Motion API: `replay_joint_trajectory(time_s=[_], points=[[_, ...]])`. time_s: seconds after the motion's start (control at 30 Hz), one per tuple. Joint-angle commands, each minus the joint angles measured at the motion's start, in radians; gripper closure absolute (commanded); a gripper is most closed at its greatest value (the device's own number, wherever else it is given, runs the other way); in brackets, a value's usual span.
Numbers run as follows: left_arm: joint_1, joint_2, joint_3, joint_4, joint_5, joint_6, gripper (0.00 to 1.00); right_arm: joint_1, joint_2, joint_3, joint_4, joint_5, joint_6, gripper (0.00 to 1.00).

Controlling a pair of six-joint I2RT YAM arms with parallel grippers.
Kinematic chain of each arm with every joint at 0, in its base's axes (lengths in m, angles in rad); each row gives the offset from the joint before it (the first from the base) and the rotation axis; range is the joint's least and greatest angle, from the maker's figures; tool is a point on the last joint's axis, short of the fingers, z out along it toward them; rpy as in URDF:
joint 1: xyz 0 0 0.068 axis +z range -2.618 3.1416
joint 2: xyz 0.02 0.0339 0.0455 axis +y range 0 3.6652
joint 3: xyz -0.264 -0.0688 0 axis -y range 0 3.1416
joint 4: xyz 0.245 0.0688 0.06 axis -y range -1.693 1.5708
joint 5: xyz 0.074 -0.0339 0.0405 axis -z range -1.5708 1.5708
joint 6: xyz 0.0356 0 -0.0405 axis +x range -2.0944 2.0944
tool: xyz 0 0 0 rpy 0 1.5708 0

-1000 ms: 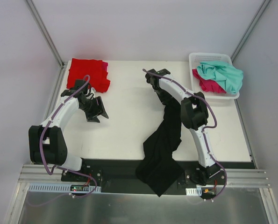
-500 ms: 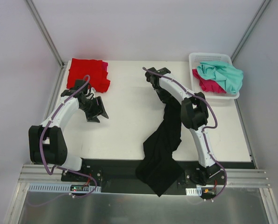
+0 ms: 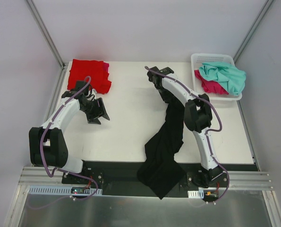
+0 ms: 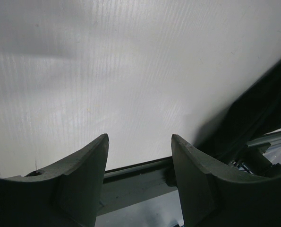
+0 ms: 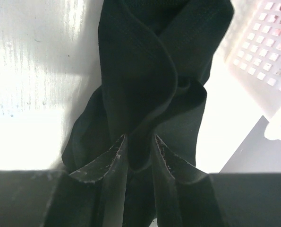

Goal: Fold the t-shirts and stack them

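**Right gripper pinches the black t-shirt; left gripper stands open over bare table**

The right gripper [image 5: 139, 142] has its two fingers drawn close together on a fold of the black t-shirt [image 5: 140, 71]. The cloth fills the narrow gap between them and bulges out above in thick, rounded pleats. The top view shows the right arm reaching toward the far middle of the table [image 3: 131, 109]. From the gripper the black shirt runs back toward the robot as a long, twisted band. It widens near the front edge and spills over that edge between the two arm bases. It is plain, matte and dark, and no print can be made out on it.

The left gripper [image 4: 139, 138] has its fingers well apart with nothing between them, above bare white table. It sits on the left side, near the folded red t-shirt [image 3: 86, 73] but not touching it.

The red shirt lies flat in the far left corner, and a magenta edge [image 3: 106, 67] shows along its right side. Whether that edge is a separate shirt cannot be told.

In the far right corner stands one white lattice basket [image 3: 197, 57]. It holds a crumpled teal-mint t-shirt [image 3: 223, 75] lying on a crumpled magenta-pink t-shirt [image 3: 207, 86].

Counted: one black, one red, one teal-mint and one magenta-pink shirt, besides the magenta edge. There are two grippers and one basket.
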Motion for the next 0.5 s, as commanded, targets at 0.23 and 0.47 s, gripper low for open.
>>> replay_joint_trajectory(time_s=[0.23, 0.47], points=[[-0.011, -0.008, -0.009, -0.013, 0.019, 0.021, 0.45, 0.013, -0.096, 0.027, -0.062, 0.051, 0.011, 0.74], [-0.011, -0.008, -0.009, -0.011, 0.019, 0.023, 0.44, 0.013, -0.094, 0.004, -0.059, 0.052, 0.017, 0.87]])
